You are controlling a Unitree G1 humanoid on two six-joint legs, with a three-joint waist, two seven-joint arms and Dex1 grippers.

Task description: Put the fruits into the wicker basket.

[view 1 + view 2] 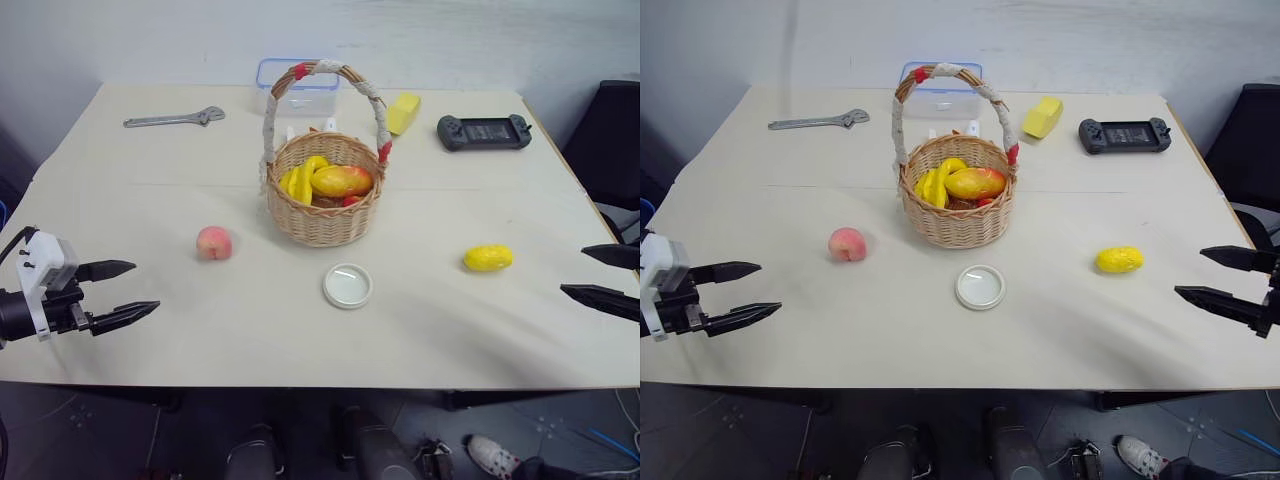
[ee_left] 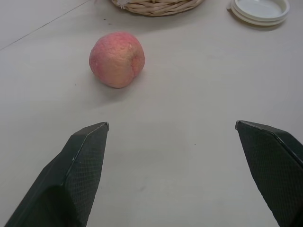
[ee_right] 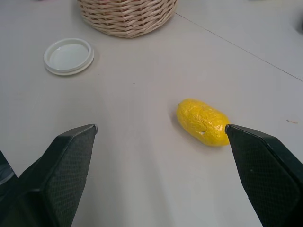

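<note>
At the lower left and right edges of the head view, the left gripper (image 1: 122,291) and right gripper (image 1: 610,276) hang spread wide and empty above the table (image 1: 150,200). The peach (image 1: 213,243), left of centre, and the lemon-like fruit (image 1: 488,258), right of centre, are both round enough to roll off if a finger nudges them. Farther back at centre, the wicker basket (image 1: 322,215) is already heaped with fruit under its tall handle (image 1: 325,72), so a carried fruit might clip the arch or tumble off the pile.
</note>
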